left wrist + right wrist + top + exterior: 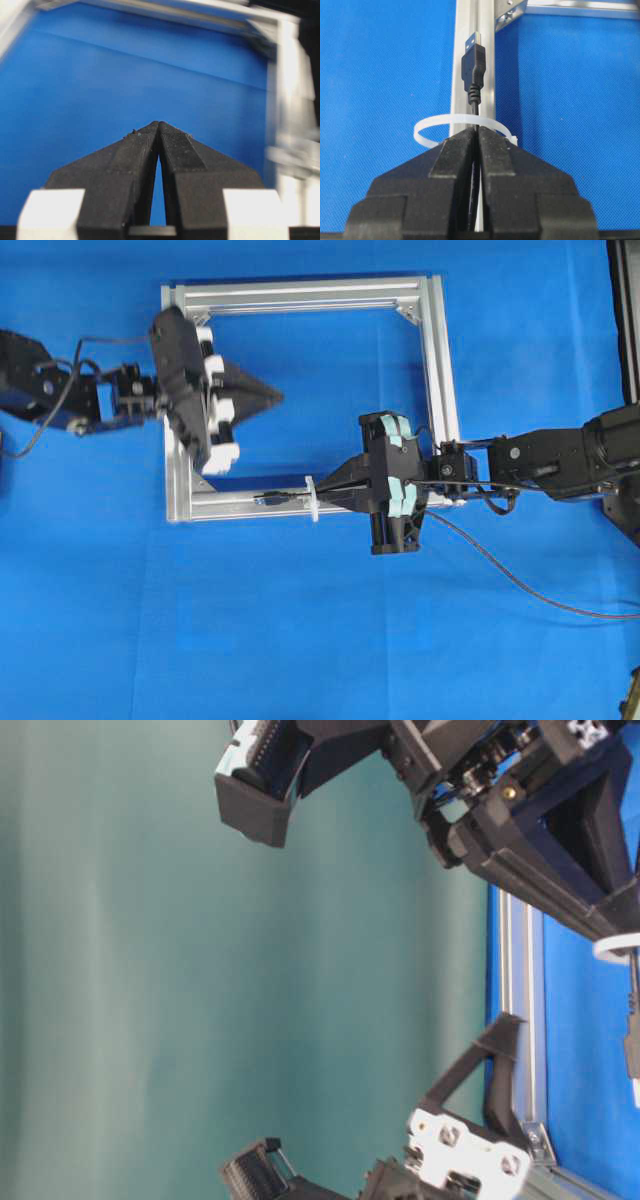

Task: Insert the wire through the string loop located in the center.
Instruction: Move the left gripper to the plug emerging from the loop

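Observation:
The wire runs from the right (520, 585) into my right gripper (328, 496), which is shut on it just behind the plug. The dark plug (270, 499) with its metallic tip lies past the white string loop (313, 498), over the frame's near rail. In the right wrist view the cable passes inside the loop (427, 125). The plug (473, 60) is beyond the loop and my right gripper (478, 132) is right at it. My left gripper (278, 396) is shut and empty, over the blue mat inside the frame; it also shows in the left wrist view (158, 125).
The square silver aluminium frame (300, 295) lies on the blue mat; the loop stands on its near rail (490, 90). One side rail shows blurred in the left wrist view (287, 75). A dark stand is at the right edge (625, 320).

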